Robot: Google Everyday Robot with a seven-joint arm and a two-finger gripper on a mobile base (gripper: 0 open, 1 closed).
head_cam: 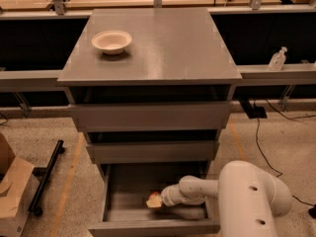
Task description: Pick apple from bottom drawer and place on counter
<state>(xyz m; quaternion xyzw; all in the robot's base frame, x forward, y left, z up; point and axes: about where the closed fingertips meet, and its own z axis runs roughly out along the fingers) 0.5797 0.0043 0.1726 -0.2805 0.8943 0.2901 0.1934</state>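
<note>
The bottom drawer [126, 194] is pulled open below two other grey drawers. My white arm reaches down into it from the right. My gripper [159, 200] is at the middle of the drawer tray, right up against the apple [153, 201], a small red and yellowish lump at the arm's tip. The apple sits low in the drawer. The grey counter [168, 43] on top of the drawer unit carries only a cream bowl [111, 41] at its left rear.
The two upper drawers [150, 116] stick out slightly above the open one. A clear bottle [277, 59] stands on a ledge at the right. A cardboard box [12, 194] and a black bar [45, 177] lie on the floor at the left. A cable [259, 147] runs along the floor at the right.
</note>
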